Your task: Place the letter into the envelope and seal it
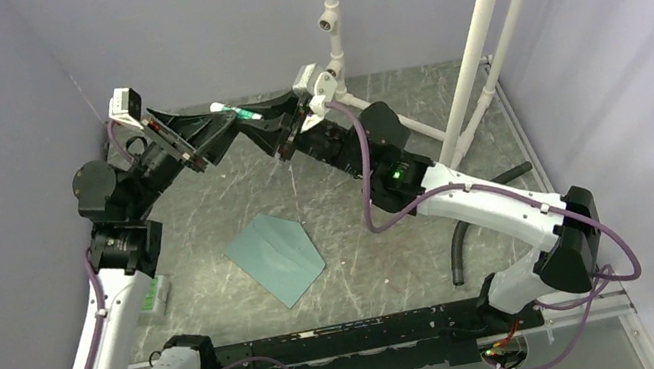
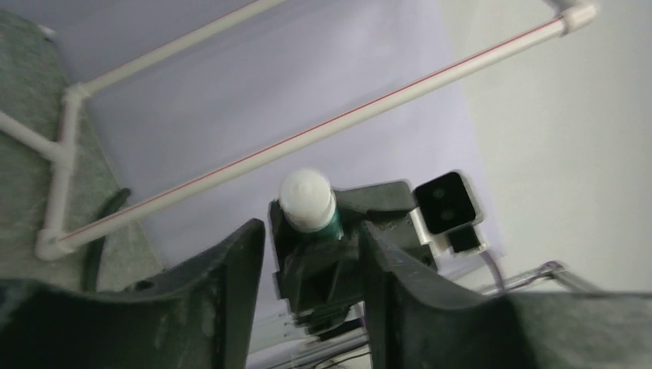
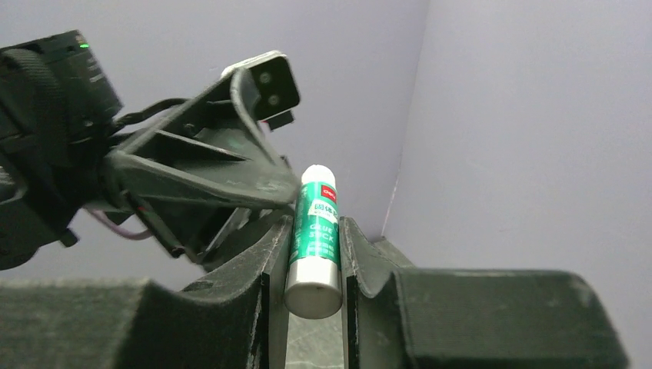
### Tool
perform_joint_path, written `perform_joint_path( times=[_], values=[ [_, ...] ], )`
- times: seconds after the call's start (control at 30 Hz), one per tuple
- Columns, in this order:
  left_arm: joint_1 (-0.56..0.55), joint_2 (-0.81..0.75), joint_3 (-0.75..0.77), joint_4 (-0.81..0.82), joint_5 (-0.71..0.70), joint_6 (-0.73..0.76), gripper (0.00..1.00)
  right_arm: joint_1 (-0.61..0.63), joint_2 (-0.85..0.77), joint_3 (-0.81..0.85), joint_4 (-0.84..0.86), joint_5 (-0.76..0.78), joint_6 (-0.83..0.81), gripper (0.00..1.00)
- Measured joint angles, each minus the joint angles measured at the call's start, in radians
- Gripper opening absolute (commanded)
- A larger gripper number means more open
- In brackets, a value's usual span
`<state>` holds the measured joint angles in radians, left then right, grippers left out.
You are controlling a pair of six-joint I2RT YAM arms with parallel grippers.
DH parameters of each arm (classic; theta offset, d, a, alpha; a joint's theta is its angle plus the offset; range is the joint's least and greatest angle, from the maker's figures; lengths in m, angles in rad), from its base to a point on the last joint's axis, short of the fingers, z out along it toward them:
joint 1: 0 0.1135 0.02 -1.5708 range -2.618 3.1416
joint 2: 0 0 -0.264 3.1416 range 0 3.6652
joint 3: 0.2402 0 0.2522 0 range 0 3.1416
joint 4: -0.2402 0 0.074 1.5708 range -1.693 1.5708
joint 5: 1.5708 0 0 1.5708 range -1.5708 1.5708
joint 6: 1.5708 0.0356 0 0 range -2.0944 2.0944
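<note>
Right end effector (image 3: 314, 244) clamps one glue stick (image 3: 315, 223); left end effector (image 2: 310, 240) gapes; one envelope (image 1: 277, 257).

Left arm (image 1: 104, 325) and right arm (image 1: 499, 205) are raised and reach forward, wrists turned inward, grippers meeting tip to tip. The right gripper (image 1: 269, 119) is clamped on a glue stick (image 3: 315, 231). The left gripper (image 1: 220, 117) has its jaws apart, flanking the stick's white cap (image 2: 307, 201).

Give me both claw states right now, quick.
Left claw: open, fingers on either side of the glue stick, not clamped on it.
Right claw: closed, holding the glue stick.
</note>
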<state>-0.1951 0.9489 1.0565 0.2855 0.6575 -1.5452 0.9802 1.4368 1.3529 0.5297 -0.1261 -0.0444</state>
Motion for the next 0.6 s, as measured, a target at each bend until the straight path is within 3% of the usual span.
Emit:
perform_joint_path(
  times=[0.1, 0.2, 0.4, 0.6],
  values=[
    [-0.002, -0.020, 0.002, -0.063, -0.001, 0.079, 0.75, -0.009, 0.000, 0.024, -0.053, 0.034, 0.018, 0.00],
    [-0.002, -0.052, 0.012, -0.162, -0.011, 0.206, 0.80, -0.026, 0.000, 0.056, -0.127, 0.092, 0.063, 0.00],
    [-0.002, -0.110, 0.034, -0.409, -0.066, 0.491, 0.79, -0.092, 0.004, 0.118, -0.356, 0.190, 0.188, 0.00],
    [-0.003, -0.130, 0.036, -0.661, -0.229, 0.720, 0.76, -0.133, 0.049, 0.182, -0.654, 0.205, 0.266, 0.00]
  ],
)
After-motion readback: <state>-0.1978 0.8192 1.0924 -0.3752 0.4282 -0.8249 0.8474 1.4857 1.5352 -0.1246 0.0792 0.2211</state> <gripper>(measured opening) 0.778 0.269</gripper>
